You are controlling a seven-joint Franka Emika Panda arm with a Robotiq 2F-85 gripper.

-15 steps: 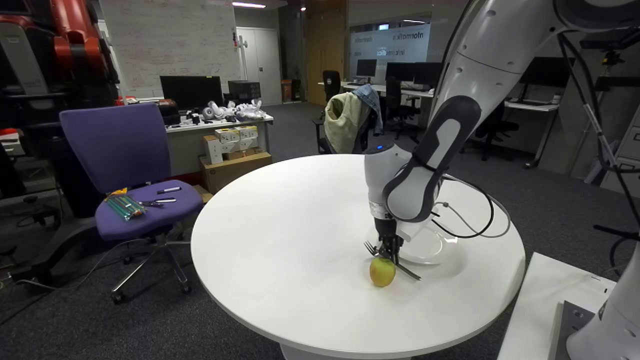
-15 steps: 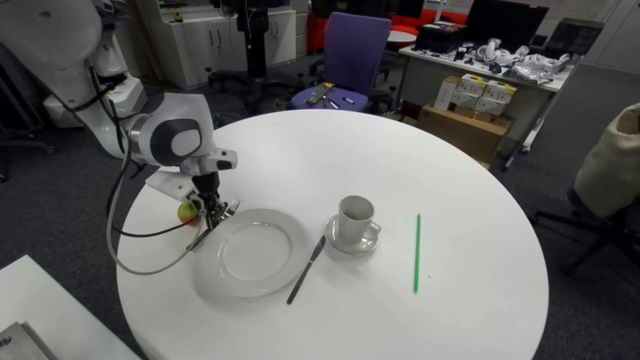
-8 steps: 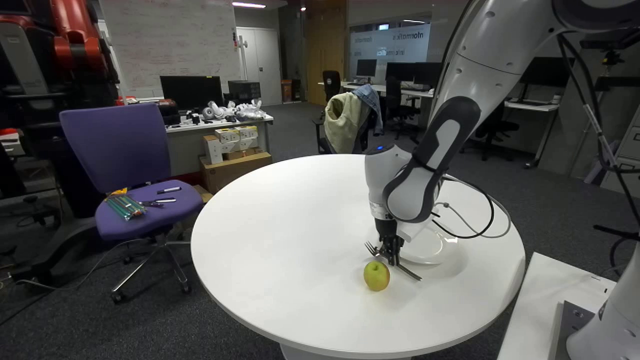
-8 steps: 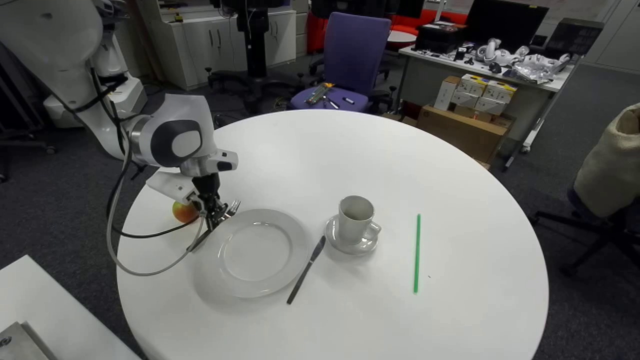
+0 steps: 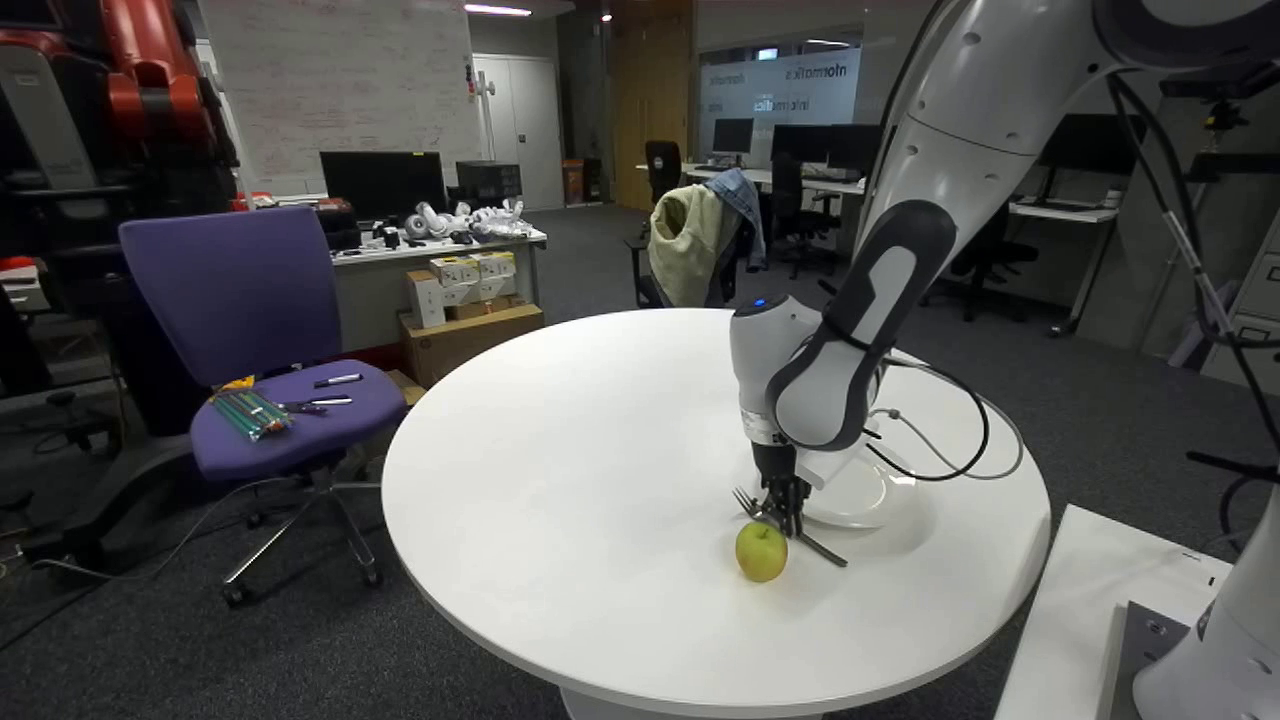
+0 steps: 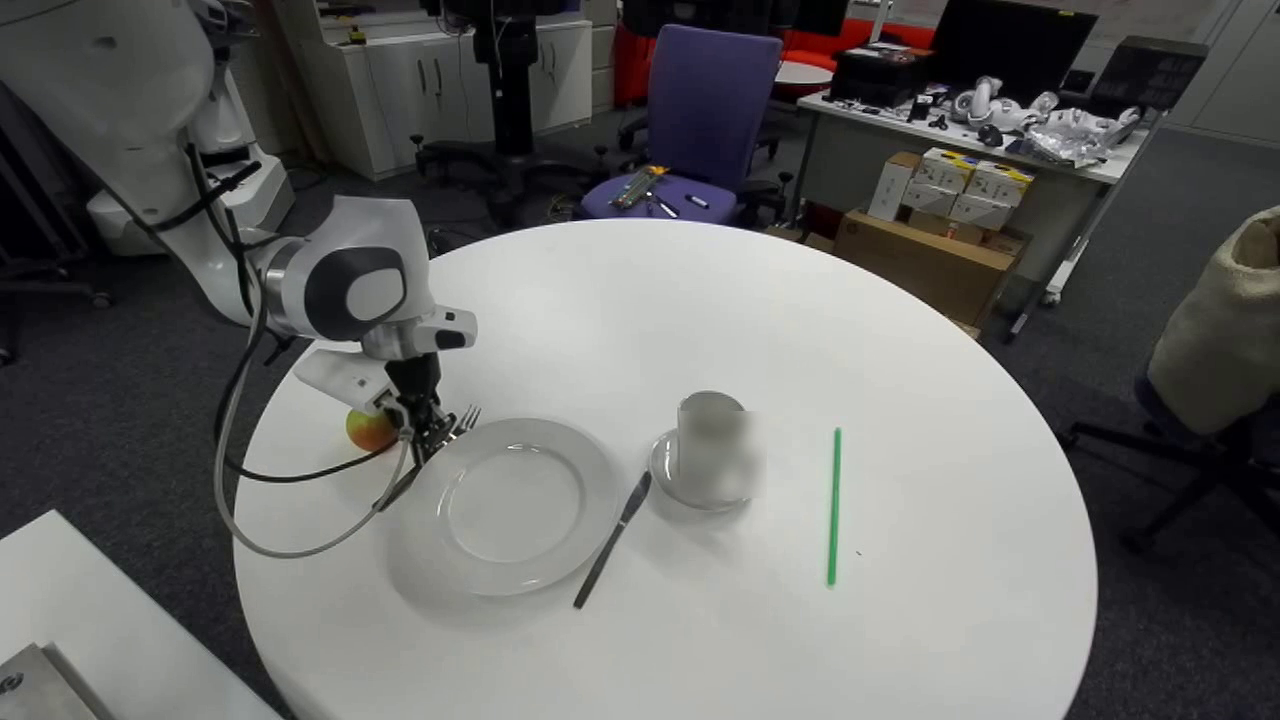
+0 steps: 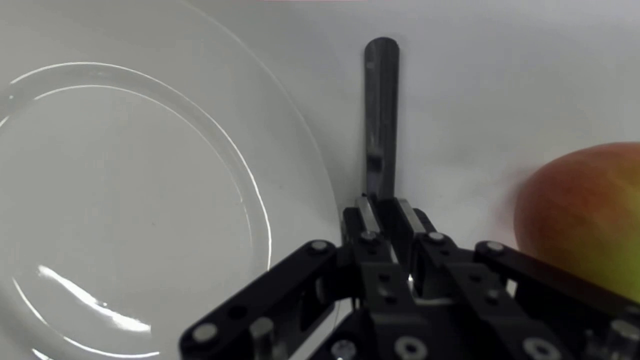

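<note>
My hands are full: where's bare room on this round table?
Widest: the tabletop between cup and purple office chair. Past the green stick, away from the cup, too. Crowded: beside the dinner plate, where gripper, fork and apple cluster, and between plate and saucer, where the knife lies.

Round white table [image 5: 570, 500] with apple [image 5: 761, 553], plate [image 6: 510, 505], knife [image 6: 613, 540], saucer [image 6: 665, 470] and green stick [image 6: 834, 507] directly on top

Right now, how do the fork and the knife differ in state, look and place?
The fork is pinched in the gripper; the knife lies on the table, ungripped. The fork has tines; the knife shows none. The fork is between the plate and the apple; the knife is on the plate's other side, toward the saucer. Both are slender cutlery.
</note>
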